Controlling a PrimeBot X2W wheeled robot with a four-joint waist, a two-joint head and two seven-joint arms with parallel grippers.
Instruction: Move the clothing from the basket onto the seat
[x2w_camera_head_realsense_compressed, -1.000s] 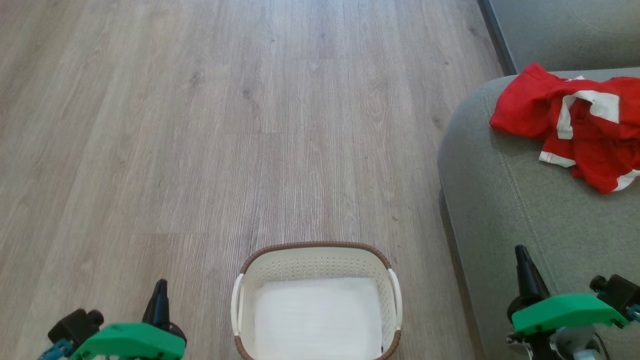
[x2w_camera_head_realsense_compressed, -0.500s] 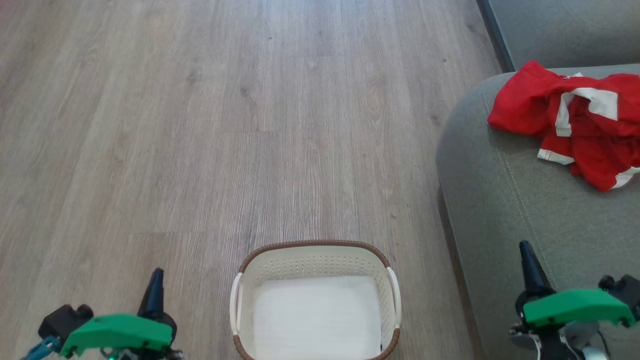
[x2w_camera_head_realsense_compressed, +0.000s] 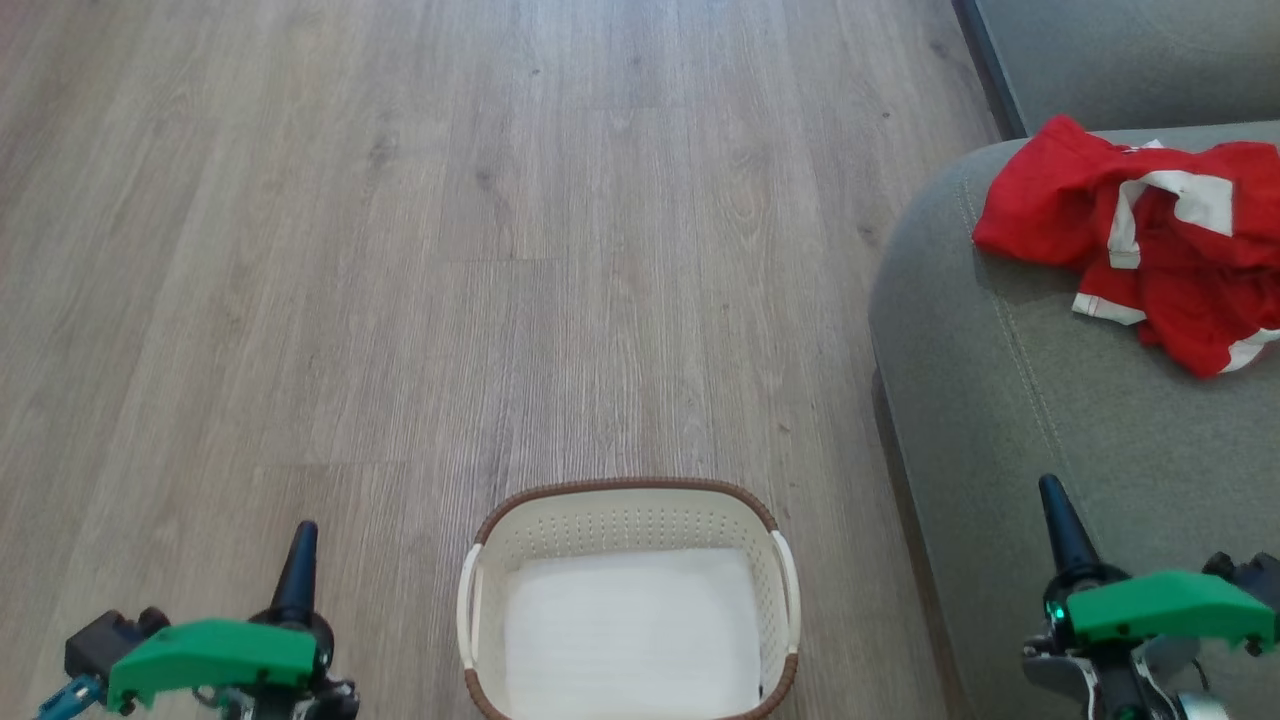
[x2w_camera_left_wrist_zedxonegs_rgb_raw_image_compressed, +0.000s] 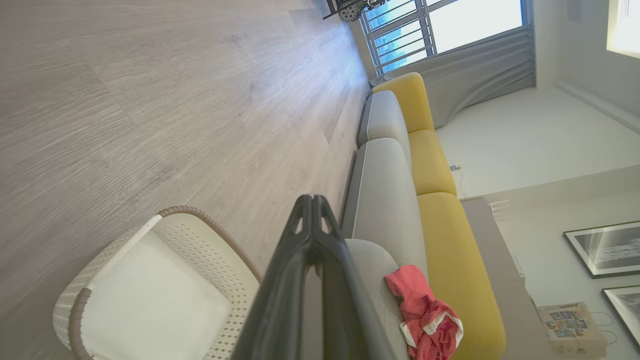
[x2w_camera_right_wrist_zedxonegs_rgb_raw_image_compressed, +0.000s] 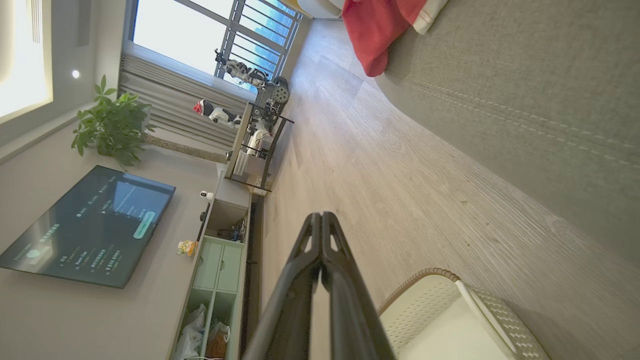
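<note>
Red clothing (x2w_camera_head_realsense_compressed: 1150, 240) with white stripes lies crumpled on the grey-green seat (x2w_camera_head_realsense_compressed: 1010, 420) at the upper right; it shows as clothing (x2w_camera_left_wrist_zedxonegs_rgb_raw_image_compressed: 425, 315) and clothing (x2w_camera_right_wrist_zedxonegs_rgb_raw_image_compressed: 380, 30) in the wrist views. The cream basket (x2w_camera_head_realsense_compressed: 628, 505) with brown rim stands on the floor at bottom centre, showing a bare white bottom and no garment inside. My left gripper (x2w_camera_head_realsense_compressed: 302, 535) is shut at the lower left, beside the basket, holding nothing. Over the seat's front part, my right gripper (x2w_camera_head_realsense_compressed: 1050, 492) is shut and holds nothing.
Wood-look floor (x2w_camera_head_realsense_compressed: 500, 250) spreads ahead and to the left. Yellow sofa cushions (x2w_camera_left_wrist_zedxonegs_rgb_raw_image_compressed: 440, 210) run along the wall beyond the seat. A TV (x2w_camera_right_wrist_zedxonegs_rgb_raw_image_compressed: 85, 225), a low cabinet (x2w_camera_right_wrist_zedxonegs_rgb_raw_image_compressed: 220, 260) and a plant (x2w_camera_right_wrist_zedxonegs_rgb_raw_image_compressed: 112, 125) line the opposite wall.
Both grippers have drifted slightly outward and higher in the head view. The whole picture has shifted a little, so the camera moved; the clothing and basket lie as before.
</note>
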